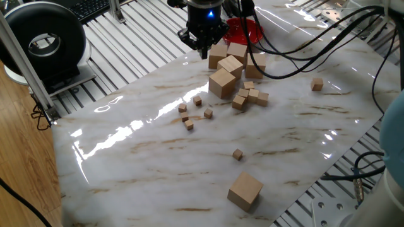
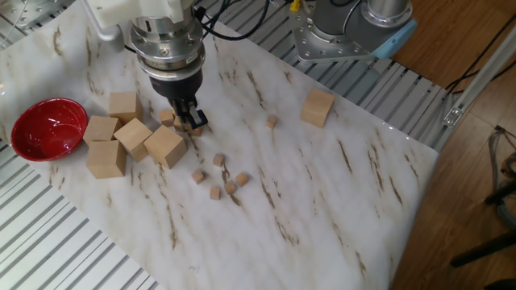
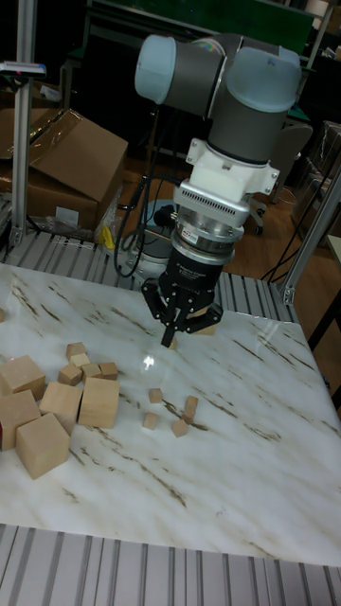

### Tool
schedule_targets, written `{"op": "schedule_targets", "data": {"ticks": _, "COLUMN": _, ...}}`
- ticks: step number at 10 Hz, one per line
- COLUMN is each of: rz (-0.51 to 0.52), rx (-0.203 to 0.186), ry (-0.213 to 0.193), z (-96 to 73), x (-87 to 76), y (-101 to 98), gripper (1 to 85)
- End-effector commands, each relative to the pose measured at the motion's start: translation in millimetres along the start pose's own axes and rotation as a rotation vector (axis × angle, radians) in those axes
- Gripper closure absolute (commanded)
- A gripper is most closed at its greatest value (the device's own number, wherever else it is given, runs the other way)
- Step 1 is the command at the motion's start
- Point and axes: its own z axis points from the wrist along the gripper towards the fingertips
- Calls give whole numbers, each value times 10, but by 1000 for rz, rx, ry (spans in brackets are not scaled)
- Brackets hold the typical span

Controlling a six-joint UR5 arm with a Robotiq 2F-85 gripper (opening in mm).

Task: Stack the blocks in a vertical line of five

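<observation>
Looking down from adjacent sides of the white marble-patterned table [image 1: 158, 145], both fixed views sharing the shiny red bowl [image 2: 44, 127]. Facing the grey arm frontally, closer and lower, in the tall view.

No readable writing in any view.

We find no text, label, brand, number or sign that we can read on anything in these pictures; the cardboard box [image 3: 66, 156], off to one side behind the jaws in the tall fixed view, carries a small white sticker whose print is too small for us to make out.
</observation>
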Motion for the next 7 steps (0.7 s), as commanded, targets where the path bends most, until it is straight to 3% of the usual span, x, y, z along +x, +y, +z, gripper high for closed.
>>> {"op": "schedule_targets", "data": {"ticks": 1, "rz": -164, "rx": 45, "ry": -49, "z": -64, "x": -155, "y": -119, "gripper": 847}}
{"op": "schedule_targets", "data": {"ticks": 5, "rz": -278, "rx": 102, "ry": -24, "z": -188, "x": -120, "y": -285, "gripper": 847}}
{"op": "schedule_targets", "data": {"ticks": 7, "rz": -291, "rx": 100, "ry": -12, "z": -260, "x": -158, "y": -390, "gripper": 847}}
